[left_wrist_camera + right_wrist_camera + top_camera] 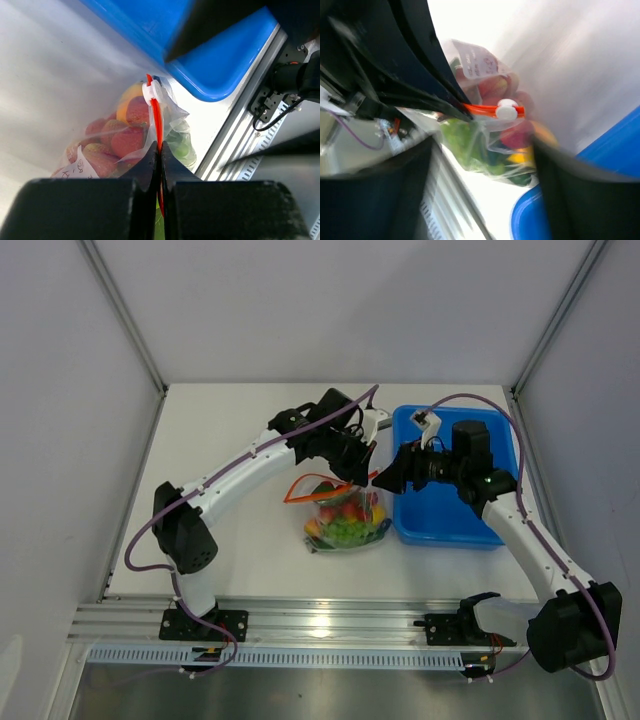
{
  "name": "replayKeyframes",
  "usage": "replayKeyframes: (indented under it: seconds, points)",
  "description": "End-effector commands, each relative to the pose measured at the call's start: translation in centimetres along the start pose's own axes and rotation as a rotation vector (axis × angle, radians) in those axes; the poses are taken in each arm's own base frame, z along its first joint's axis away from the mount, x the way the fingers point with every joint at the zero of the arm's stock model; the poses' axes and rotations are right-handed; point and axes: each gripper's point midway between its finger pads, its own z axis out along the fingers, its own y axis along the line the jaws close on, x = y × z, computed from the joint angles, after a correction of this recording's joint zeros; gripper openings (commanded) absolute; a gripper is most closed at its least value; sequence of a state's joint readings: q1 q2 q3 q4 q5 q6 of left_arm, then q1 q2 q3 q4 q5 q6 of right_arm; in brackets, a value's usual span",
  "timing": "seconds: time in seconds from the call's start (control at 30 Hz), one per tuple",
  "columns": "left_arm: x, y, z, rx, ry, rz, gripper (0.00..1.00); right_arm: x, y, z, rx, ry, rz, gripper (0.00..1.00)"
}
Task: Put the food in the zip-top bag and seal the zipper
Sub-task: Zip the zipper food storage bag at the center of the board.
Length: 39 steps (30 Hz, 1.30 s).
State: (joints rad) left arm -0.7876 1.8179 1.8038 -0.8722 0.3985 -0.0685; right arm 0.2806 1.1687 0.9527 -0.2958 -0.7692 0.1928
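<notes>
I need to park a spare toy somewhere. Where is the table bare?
Bare: the far-left corner of the table behind the left arm, and the strip between the bag and the front rail. Crowded: the left gripper and right gripper meet at the bag's mouth, beside the blue tub.

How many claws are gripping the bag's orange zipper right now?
1. The left claw is shut on the zipper at the zip-top bag's mouth, just below the white slider. The right claw is open, facing the slider and gripping nothing.
</notes>
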Motion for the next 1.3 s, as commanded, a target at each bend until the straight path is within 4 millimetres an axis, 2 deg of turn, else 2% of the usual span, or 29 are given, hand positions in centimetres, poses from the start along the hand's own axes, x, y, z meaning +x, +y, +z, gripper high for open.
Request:
replayKeyframes:
  seconds: [0.0,0.13,0.2,0.3,0.43,0.5,0.53,0.57,0.6,0.67,0.83,1.0,1.17,1.27]
  points:
    - [0.0,-0.1,-1.2,0.003,-0.008,0.031,0.01,-1.7,0.3,-1.3,0.081,0.001,-0.005,0.98]
    - [0.3,-0.2,-2.0,0.025,-0.02,0.026,0.01,-1.7,1.7,-1.9,0.02,0.026,0.044,0.99]
    - [0.4,-0.5,-2.5,0.056,-0.031,0.022,0.01,-1.8,3.1,-2.2,-0.095,0.022,0.099,0.99]
    - [0.3,-1.0,-3.1,0.09,-0.047,0.018,0.01,-1.9,4.2,-2.1,-0.173,0.024,0.111,0.99]
    - [0.1,-2.0,-3.9,0.152,-0.078,0.02,0.01,-1.6,4.2,-1.7,-0.145,0.01,0.049,0.97]
    - [-0.1,-2.8,-4.6,0.188,-0.101,0.022,0.01,-1.7,4.5,-1.8,-0.184,0.006,0.044,0.88]
    - [-0.4,-3.0,-4.9,0.202,-0.113,0.024,0.01,-1.5,4.5,-1.7,-0.195,0.013,0.049,0.74]
    - [-0.6,-3.2,-5.1,0.215,-0.127,0.023,0.0,-1.5,4.6,-1.6,-0.211,0.015,0.045,0.68]
    - [-0.5,-3.7,-5.4,0.24,-0.136,0.026,0.01,-1.2,4.7,-1.4,-0.233,0.027,0.05,0.59]
    - [-0.7,-3.9,-5.7,0.265,-0.154,0.026,0.01,-0.9,4.5,-1.1,-0.234,0.03,0.055,0.54]
    - [-0.7,-4.9,-6.3,0.327,-0.176,0.022,0.01,-0.6,3.7,-1.2,-0.211,0.001,0.056,0.57]
    - [-0.5,-5.0,-6.2,0.343,-0.172,0.014,0.01,0.4,3.1,-0.8,-0.223,0.01,0.069,0.64]
    - [-0.5,-5.0,-6.1,0.342,-0.169,0.009,0.0,0.1,4.2,-0.7,-0.308,-0.009,0.058,0.59]
    - [-0.4,-5.0,-6.1,0.343,-0.163,0.006,0.01,0.1,4.4,-0.3,-0.334,0.005,0.072,0.51]
